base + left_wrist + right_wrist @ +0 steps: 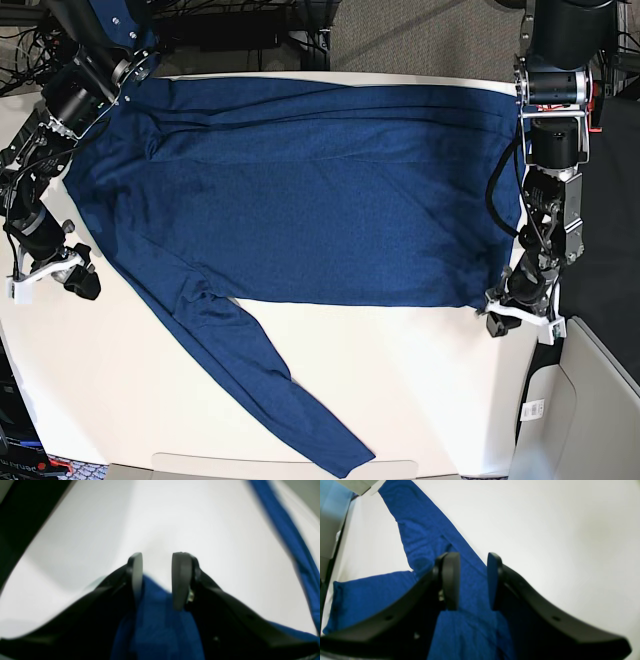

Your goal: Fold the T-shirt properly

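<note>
At the left of the base view the right gripper (78,280) is seen well above the table by the shoulder edge of the one large dark navy-blue long-sleeved knit T-shirt (300,190), which is spread flat across most of the white table (120,400). One long sleeve (250,370) is laid out diagonally toward the table's near edge. In the right wrist view the black jaws are parted about halfway with blue cloth lying under them; no cloth is pinched. At the right, the left gripper (518,312) is set at the shirt's lower corner, its jaws likewise half parted over cloth, grip unclear. The first fold is judged to be in preparation: both edges need a firm pinch before being lifted across. Counted: one shirt, two grippers, one table.
</note>
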